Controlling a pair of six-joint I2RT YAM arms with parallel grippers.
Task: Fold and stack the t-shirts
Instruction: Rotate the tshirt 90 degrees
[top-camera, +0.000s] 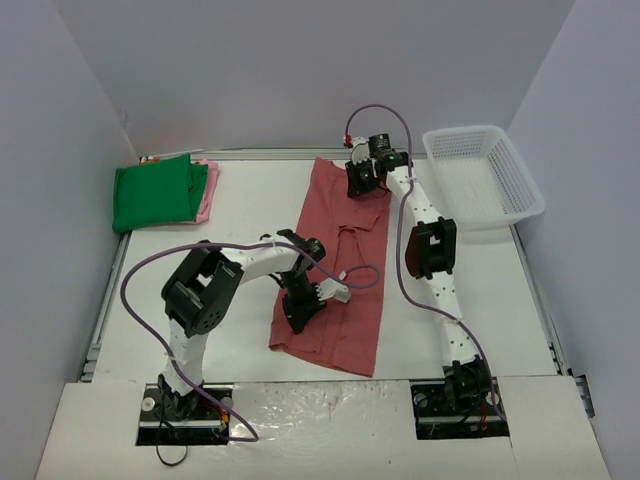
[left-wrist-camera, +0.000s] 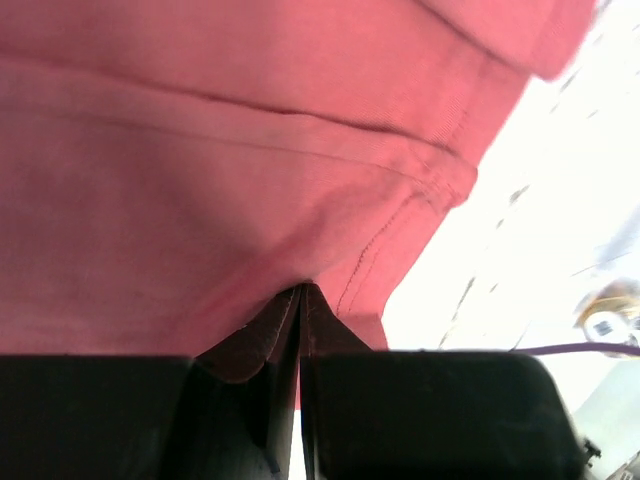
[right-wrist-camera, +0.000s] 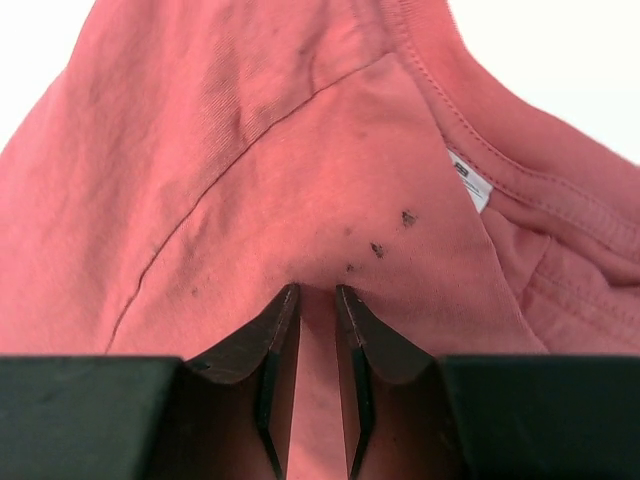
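Near end: left gripper is down on the near part of the dusty-red t-shirt. In the left wrist view its jaws are pressed together with a small pleat of the cloth pinched between them, close to a stitched hem. The bite looks shallow.

Shirt lies as a long narrow strip on the table, running from near-centre to the far edge between the two arms. The left arm's purple cable loops over the middle of it.

Far end: right gripper sits at the collar end, neck label just beside it. Its jaws stand a narrow gap apart with cloth in the gap. It's loose, not gripping.

Far left: green t-shirt is folded on top of the pink t-shirt, well apart from the red one. White basket is near the right gripper.

Risks:
- any lift with the right side loose drops the collar end, so the fold skews
- shallow left pinch slips off the hem under tension
- cable drags or snags the cloth
- a right wrist swing clips the basket
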